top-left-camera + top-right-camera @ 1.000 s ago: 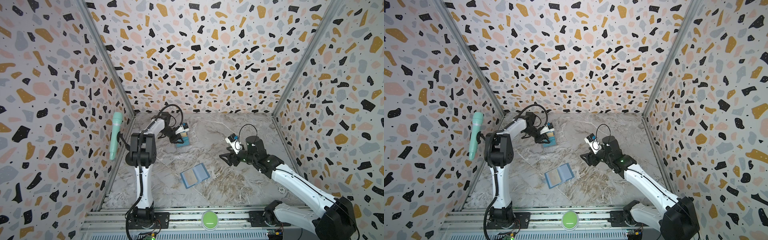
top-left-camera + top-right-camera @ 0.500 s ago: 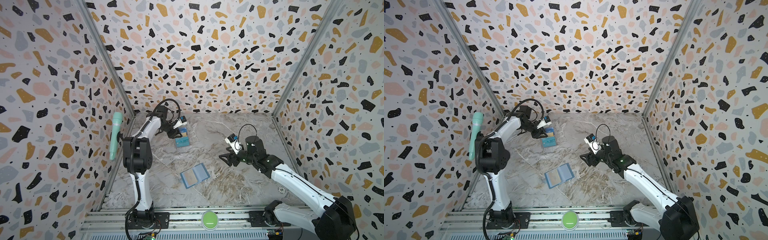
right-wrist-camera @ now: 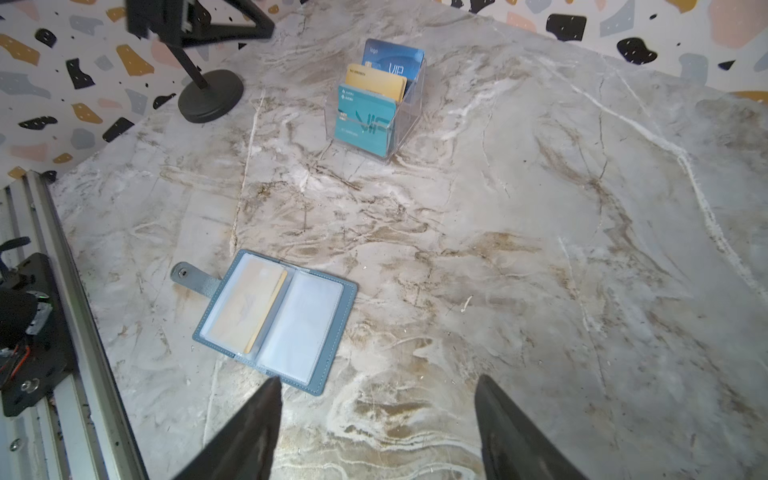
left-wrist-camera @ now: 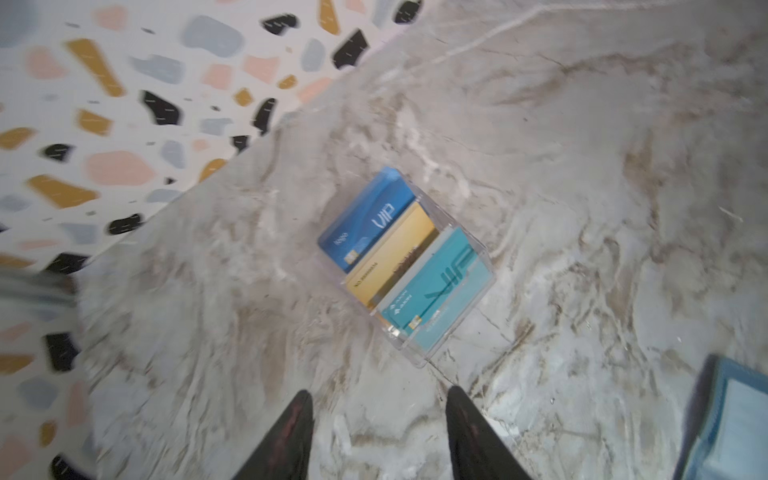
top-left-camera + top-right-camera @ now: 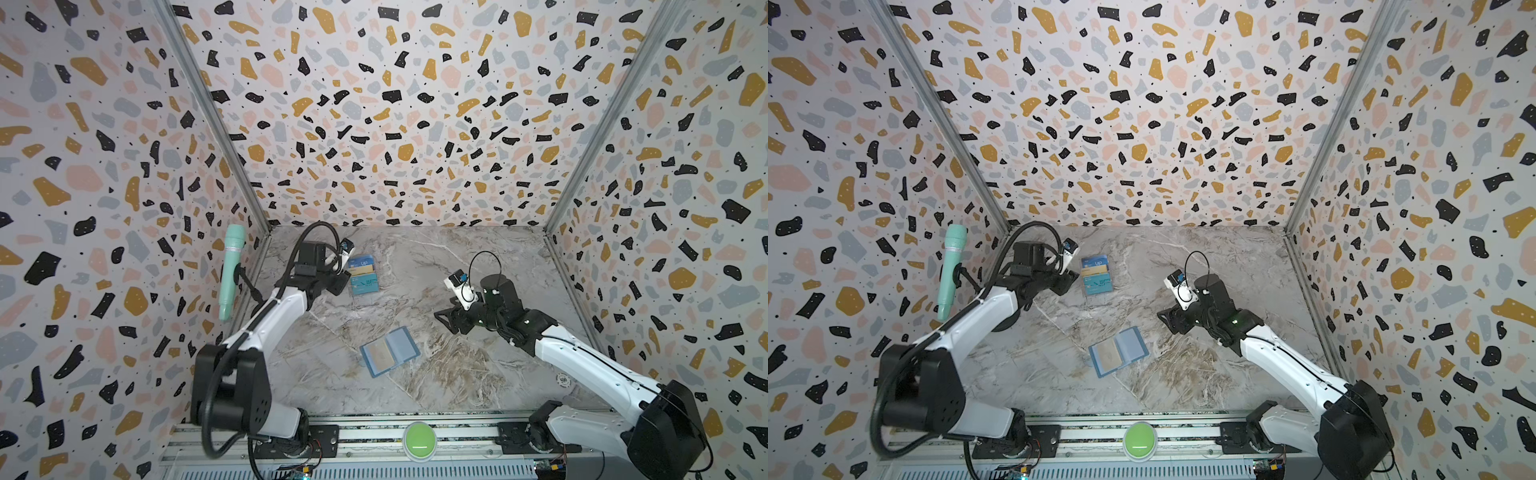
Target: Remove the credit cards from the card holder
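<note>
While the left gripper (image 4: 379, 390) and right gripper (image 3: 378, 378) are open and empty, a yellow card (image 3: 245, 307) is left in the holder (image 3: 303, 328), likely to be pinched and pulled out next.

Both top views look steeply down from high up onto the whole surface (image 5: 457, 257) around the card holder (image 5: 390, 351), while each wrist view sits low and close (both catch that holder and the clear rack (image 3: 410, 110)).
</note>
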You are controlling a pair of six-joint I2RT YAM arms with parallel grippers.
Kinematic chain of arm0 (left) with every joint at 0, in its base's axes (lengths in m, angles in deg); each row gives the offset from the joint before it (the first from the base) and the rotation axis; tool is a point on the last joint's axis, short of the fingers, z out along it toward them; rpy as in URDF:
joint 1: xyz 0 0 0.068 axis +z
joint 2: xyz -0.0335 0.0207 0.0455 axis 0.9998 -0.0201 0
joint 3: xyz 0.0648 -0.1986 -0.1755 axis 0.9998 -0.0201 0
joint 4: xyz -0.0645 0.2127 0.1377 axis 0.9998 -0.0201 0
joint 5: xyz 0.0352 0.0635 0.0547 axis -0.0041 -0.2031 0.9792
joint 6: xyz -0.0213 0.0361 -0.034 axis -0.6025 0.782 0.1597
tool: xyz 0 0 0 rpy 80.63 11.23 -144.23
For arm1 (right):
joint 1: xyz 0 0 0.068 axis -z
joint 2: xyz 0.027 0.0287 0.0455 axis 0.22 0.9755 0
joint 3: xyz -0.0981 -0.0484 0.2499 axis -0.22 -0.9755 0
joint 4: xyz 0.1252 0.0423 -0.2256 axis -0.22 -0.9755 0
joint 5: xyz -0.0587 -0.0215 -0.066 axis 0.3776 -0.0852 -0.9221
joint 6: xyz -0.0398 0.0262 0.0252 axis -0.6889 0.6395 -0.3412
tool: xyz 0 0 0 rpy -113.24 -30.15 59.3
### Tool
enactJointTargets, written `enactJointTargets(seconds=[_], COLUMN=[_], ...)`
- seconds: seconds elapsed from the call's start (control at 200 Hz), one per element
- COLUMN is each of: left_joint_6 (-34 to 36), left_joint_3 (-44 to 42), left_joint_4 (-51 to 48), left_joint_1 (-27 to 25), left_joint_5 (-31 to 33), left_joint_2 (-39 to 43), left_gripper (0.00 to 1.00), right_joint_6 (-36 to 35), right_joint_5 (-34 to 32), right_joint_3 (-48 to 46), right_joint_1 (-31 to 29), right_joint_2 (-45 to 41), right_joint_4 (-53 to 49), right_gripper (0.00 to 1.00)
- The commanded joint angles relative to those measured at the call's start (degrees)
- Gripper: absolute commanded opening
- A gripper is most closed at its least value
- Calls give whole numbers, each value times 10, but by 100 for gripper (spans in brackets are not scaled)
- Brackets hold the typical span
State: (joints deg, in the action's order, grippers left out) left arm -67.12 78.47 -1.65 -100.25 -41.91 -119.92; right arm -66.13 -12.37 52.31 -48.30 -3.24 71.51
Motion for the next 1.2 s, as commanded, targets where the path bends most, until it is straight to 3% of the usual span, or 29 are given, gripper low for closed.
enactJointTargets(seconds=[0.0, 0.11, 0.345, 0.471, 0.726, 1.046, 1.196], left_joint_6=[-153, -256, -408, -470, -548, -574, -576], left_joint_3=[-55, -129, -334, -369, -413, -423, -423], left_joint_4=[86, 64, 62, 33, 31, 15, 25], left_joint_1=[-40, -62, -157, -214, -232, -243, -245], left_joint_5=[167, 166, 71, 78, 75, 53, 26], left_joint_2=[67, 146, 308, 350, 347, 322, 297], left_gripper=[54, 54, 46, 46, 46, 41, 29], right_joint_6=[24, 61, 113, 139, 152, 149, 145], right_joint_5=[-39, -51, -149, -113, -108, -136, -148], right_joint_3=[31, 43, 58, 60, 105, 140, 142], right_joint_1=[-24, -51, -178, -185, -200, -207, -206], right_joint_2=[27, 61, 151, 187, 243, 299, 309], right_joint_4=[0, 4, -3, 24, 11, -8, -13], right_gripper=[74, 74, 74, 72, 72, 74, 74])
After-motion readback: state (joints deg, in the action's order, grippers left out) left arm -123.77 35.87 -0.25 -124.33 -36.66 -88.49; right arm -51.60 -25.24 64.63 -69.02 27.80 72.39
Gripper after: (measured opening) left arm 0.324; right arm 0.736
